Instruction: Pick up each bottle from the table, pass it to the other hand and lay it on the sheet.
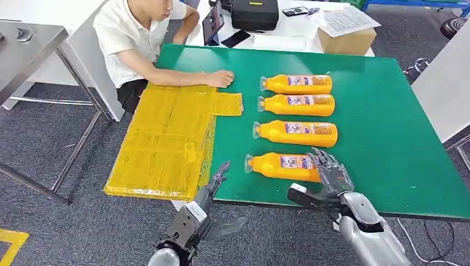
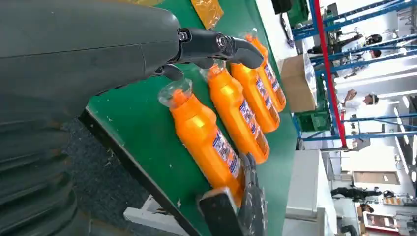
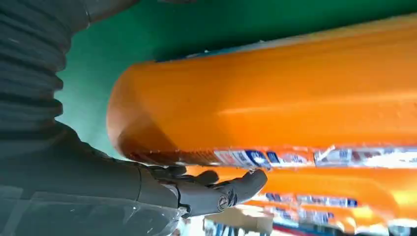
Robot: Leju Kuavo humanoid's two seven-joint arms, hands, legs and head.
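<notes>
Four orange bottles lie side by side on the green table (image 1: 382,138), caps toward the yellow sheet (image 1: 166,138). My right hand (image 1: 330,177) is at the base end of the nearest bottle (image 1: 280,165). Its fingers (image 2: 253,196) drape over the bottle and its thumb stays apart along the table's front edge. In the right wrist view that bottle (image 3: 275,98) lies close against the hand (image 3: 221,191), still flat on the table. My left hand (image 1: 208,208) is raised open over the table's front edge, near the sheet's corner, holding nothing. From its wrist, the left hand (image 2: 98,54) faces the nearest bottle (image 2: 204,140).
A person in a white shirt sits at the far left corner, one hand (image 1: 220,78) resting on the sheet's far edge. The other bottles (image 1: 296,133) (image 1: 296,105) (image 1: 296,84) lie farther back. A cardboard box (image 1: 346,40) and a black case (image 1: 255,14) stand on a white table behind.
</notes>
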